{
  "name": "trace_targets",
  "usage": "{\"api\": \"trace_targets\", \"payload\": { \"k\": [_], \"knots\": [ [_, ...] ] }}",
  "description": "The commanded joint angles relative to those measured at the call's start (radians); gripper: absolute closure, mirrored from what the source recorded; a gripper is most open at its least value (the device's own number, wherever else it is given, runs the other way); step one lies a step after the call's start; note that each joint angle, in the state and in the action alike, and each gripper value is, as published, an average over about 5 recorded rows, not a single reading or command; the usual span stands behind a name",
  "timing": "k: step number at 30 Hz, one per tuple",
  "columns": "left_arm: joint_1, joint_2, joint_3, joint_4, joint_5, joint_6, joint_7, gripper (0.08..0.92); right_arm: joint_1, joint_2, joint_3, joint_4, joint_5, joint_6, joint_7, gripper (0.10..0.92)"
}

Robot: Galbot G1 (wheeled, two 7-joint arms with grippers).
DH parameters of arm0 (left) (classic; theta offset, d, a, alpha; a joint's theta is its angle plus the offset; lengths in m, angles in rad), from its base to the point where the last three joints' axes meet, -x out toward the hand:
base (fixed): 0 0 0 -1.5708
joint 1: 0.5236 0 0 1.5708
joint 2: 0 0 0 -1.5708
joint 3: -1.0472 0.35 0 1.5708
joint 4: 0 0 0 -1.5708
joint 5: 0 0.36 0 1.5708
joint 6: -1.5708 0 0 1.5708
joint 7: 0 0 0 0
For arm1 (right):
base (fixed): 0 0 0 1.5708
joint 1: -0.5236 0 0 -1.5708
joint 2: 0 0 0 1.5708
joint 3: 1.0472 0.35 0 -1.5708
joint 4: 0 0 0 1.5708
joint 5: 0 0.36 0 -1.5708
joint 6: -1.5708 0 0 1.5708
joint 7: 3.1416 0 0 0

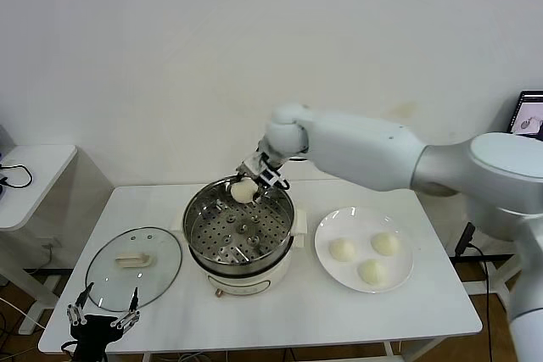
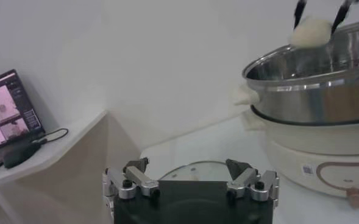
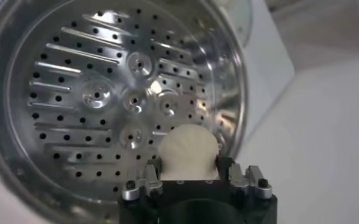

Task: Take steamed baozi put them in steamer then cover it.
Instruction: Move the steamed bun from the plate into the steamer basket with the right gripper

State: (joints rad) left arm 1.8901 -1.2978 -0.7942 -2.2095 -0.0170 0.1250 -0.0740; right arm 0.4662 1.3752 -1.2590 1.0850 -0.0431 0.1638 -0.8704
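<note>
White table point(image 1: 297, 311): first baozi point(image 1: 243, 192) is held clamped in right gripper point(image 1: 252, 181) over the empty steamer point(image 1: 239, 231); three baozi and cover point(image 1: 134, 267) remain; left gripper point(image 1: 103, 318) is parked open beside the cover.

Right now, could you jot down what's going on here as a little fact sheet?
Right claw: shut on one baozi, held over the far rim of the steamer
Steamer tray: no buns on it yet
Plate: three baozi waiting, right of the steamer
Cover: lying flat on the table, left of the steamer
Left claw: open, idle at the table's near edge by the cover
</note>
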Motion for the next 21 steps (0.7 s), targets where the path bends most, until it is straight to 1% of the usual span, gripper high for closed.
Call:
{"api": "trace_targets", "payload": {
  "k": [1, 6, 13, 16, 19, 21],
  "knots": [
    [0.001, 0.0, -0.002, -0.001, 0.0, 0.001, 0.0, 0.177, -0.038, 0.055, -0.025, -0.059, -0.156, 0.116, 0.018, 0.457],
    [0.005, -0.005, -0.002, -0.003, 0.0, -0.001, -0.001, 0.177, -0.072, 0.084, 0.009, -0.135, -0.262, 0.189, 0.053, 0.457],
    [0.008, -0.01, -0.002, -0.009, 0.0, -0.002, -0.002, 0.177, -0.089, 0.115, 0.027, -0.181, -0.302, 0.217, 0.07, 0.447],
    [0.009, -0.011, -0.002, -0.012, 0.0, -0.002, -0.002, 0.177, -0.097, 0.123, 0.033, -0.2, -0.308, 0.226, 0.079, 0.396],
    [0.01, -0.011, -0.002, -0.013, 0.001, -0.002, -0.002, 0.177, -0.099, 0.125, 0.032, -0.206, -0.29, 0.229, 0.085, 0.312],
    [0.01, -0.011, -0.002, -0.014, 0.001, -0.002, -0.002, 0.177, -0.09, 0.118, 0.027, -0.191, -0.248, 0.22, 0.08, 0.259]
  ]
}}
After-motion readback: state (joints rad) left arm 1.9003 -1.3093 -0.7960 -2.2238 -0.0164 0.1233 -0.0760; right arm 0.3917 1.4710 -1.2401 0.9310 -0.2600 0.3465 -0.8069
